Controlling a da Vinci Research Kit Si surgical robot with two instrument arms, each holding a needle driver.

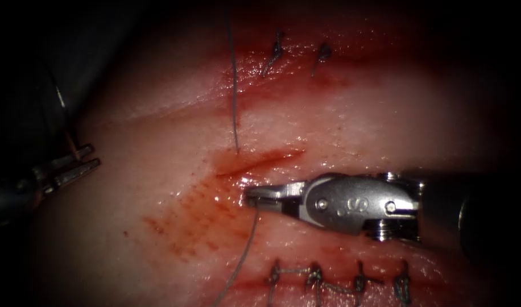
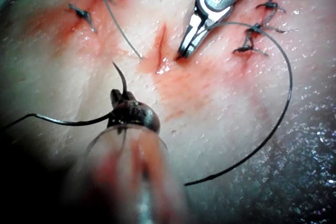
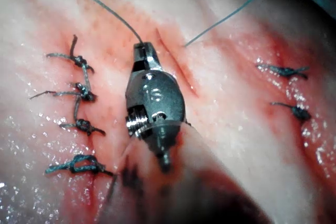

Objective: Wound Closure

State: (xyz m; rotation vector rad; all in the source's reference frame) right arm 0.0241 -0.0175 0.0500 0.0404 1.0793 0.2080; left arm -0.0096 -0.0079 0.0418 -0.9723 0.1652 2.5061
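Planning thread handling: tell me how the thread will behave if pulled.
The thread probably handles floppy and light: it lies in a loose arc over the tissue. It may be slippery, since the surface glistens. The right end effector grips it beside the cut.

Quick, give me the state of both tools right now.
Left tool: shut on the needle, held clear of the tissue, left of the cut.
Right tool: shut on the thread, just below the cut.

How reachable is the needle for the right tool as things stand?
Probably not yet. The right tool is shut on the thread beside the cut; the needle is out of the tissue, held by the left tool, far left of the cut. Bare tissue lies between.
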